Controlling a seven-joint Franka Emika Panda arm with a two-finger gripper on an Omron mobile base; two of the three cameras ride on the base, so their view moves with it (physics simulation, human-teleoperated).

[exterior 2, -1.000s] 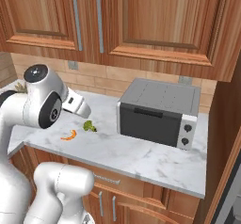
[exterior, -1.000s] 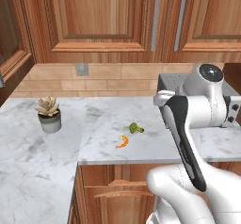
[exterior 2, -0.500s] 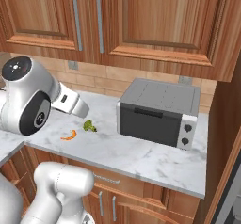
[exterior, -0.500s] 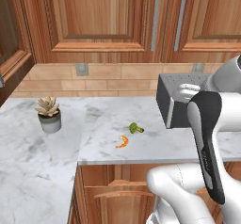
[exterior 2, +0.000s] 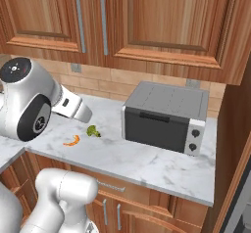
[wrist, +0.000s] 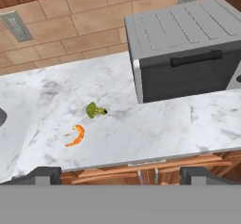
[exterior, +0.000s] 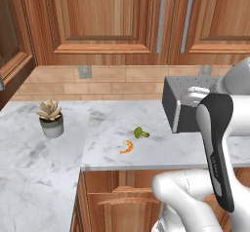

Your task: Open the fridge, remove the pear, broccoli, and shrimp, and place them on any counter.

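Shrimp: the shrimp (wrist: 76, 136) lay flat on the marble counter (wrist: 155, 133), near its front edge, in nobody's grip.
Broccoli: the broccoli (wrist: 95, 109) sat close by at about 1 o'clock from the shrimp in the hand view, apart from it and not touching; stalk and floret lay on their side.
Pear: not on this stretch of counter, so by my reckoning it was the one item left to fetch.
Fridge: only a dark edge at the lower right corner of the right base view might have been it; I could not tell whether its door stood open.
Gripper: the gripper (wrist: 120, 175) was spread wide and carried nothing, its two dark tips at the bottom of the hand view, well back from the counter edge.
Toaster oven: the toaster oven (exterior 2: 165, 115) stood at about 2 o'clock from the broccoli, door shut, well apart from both foods.
Plant: a potted plant (exterior: 50, 118) stood on the left wing of the counter, at 9 o'clock from the shrimp in the left base view.
Doing the step well: swing the arm high and clear of the oven, keep the fingers spread until they straddle the pear, then close gently, since a rounded fruit would likely roll or slip.
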